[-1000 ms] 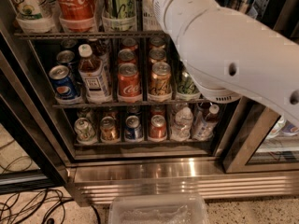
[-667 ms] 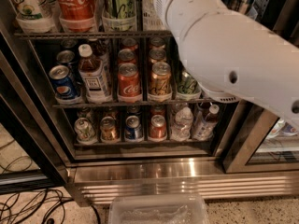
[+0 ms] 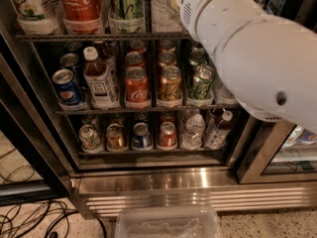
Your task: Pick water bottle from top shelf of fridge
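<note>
The fridge [image 3: 198, 182] stands open in front of me, with wire racks of drinks. On the top shelf [image 3: 99, 35] a clear ribbed water bottle [image 3: 163, 6] stands at the right, next to a green tall can [image 3: 126, 4]; its top is cut off by the frame. My arm's large white casing [image 3: 247, 48] fills the upper right and covers the bottle's right side. My gripper is hidden behind the casing or lies beyond the top edge.
A Coca-Cola can [image 3: 79, 1] and a white-green can [image 3: 29, 6] also stand on the top shelf. An amber tea bottle [image 3: 99, 78] and short cans are on the middle rack. Small clear bottles [image 3: 193, 128] are on the lowest rack. A clear bin [image 3: 168, 224] and cables [image 3: 29, 217] lie on the floor.
The white arm casing has shifted to the right and slightly down in the view, uncovering more of the top shelf's right part. The drinks have not moved.
</note>
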Controlling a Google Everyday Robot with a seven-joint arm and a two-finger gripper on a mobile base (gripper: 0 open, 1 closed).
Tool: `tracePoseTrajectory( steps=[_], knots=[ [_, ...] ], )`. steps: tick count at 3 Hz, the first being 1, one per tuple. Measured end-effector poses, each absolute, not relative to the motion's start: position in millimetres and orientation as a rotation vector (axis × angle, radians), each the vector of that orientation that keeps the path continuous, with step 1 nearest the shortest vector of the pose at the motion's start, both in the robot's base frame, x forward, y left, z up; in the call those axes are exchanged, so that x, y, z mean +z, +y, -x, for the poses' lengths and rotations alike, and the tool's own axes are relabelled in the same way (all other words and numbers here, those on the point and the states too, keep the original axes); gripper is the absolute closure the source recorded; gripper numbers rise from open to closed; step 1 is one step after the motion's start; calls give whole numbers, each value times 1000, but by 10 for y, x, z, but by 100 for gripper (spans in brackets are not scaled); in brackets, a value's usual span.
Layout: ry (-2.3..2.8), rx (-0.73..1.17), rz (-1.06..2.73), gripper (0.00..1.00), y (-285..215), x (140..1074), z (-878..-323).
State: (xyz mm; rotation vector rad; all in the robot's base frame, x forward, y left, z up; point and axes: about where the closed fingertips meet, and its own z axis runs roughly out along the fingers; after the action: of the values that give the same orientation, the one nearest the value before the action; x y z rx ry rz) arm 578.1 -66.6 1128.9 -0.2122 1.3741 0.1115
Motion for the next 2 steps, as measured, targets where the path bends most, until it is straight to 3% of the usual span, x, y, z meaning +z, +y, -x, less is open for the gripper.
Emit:
tracePoseTrajectory(
  steps=[2],
  knots=[
    [1598,321,203,100,-700,10806,-5469]
  ],
)
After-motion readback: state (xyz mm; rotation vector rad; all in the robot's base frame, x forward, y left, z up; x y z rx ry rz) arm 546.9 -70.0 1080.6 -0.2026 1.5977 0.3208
